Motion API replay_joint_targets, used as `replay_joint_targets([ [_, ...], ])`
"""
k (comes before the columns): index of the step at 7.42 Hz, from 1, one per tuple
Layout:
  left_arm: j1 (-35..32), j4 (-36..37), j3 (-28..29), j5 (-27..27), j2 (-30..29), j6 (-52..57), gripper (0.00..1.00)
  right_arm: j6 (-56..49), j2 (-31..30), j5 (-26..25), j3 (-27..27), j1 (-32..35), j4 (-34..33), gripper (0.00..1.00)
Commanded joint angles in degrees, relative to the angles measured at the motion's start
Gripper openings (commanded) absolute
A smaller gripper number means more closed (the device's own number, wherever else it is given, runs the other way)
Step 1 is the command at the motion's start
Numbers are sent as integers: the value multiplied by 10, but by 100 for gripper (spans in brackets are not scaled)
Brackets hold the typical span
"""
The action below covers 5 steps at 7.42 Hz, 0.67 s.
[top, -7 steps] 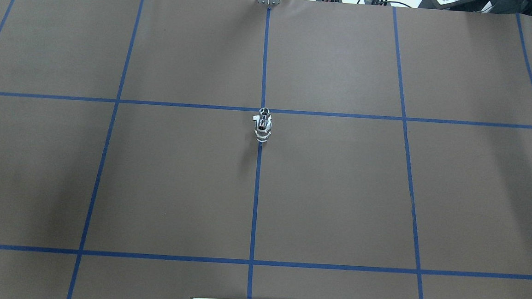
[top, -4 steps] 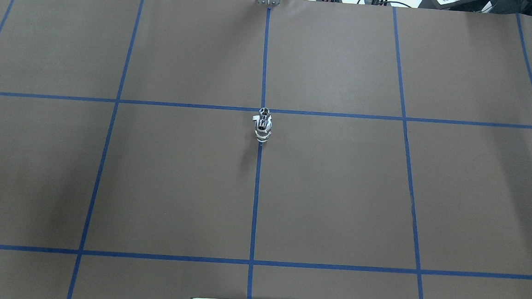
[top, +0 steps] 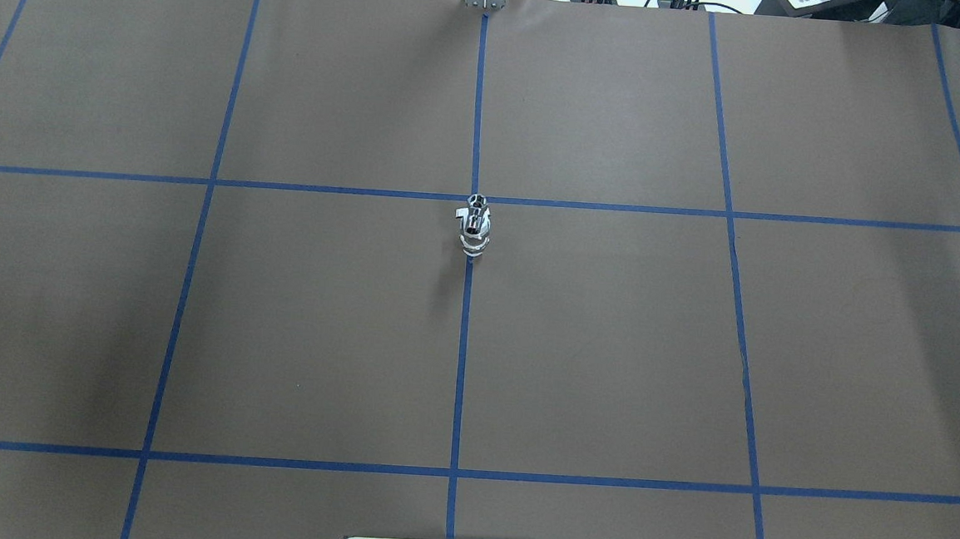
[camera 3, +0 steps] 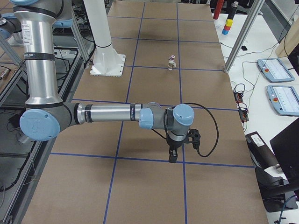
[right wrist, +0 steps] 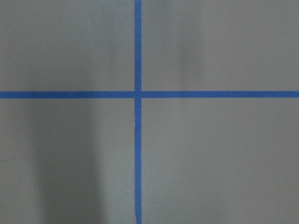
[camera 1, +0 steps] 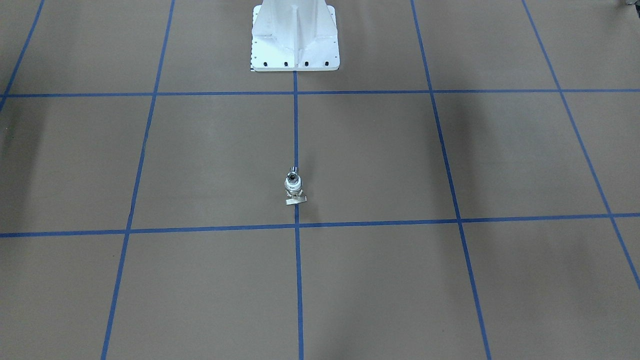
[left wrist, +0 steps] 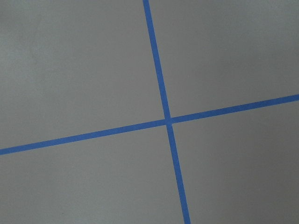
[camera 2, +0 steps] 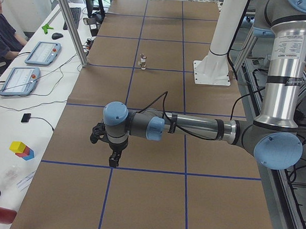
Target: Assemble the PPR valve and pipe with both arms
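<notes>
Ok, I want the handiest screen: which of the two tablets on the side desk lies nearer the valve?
Neither clearly; the two tablets lie about equally far from the valve.

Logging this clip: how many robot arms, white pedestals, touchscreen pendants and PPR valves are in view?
Robot arms: 2 (left arm, right arm)
White pedestal: 1
Touchscreen pendants: 2
PPR valve: 1
Total: 6
</notes>
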Motion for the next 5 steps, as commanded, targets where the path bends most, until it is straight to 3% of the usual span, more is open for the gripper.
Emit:
replay_joint_targets([
  [1, 0, 0, 0, -1, 0, 1, 100, 0, 0, 10, 1, 1, 0, 99],
  [5, 0, 0, 0, 0, 1, 1, 100, -1, 0, 14, 0, 9, 0, 99],
])
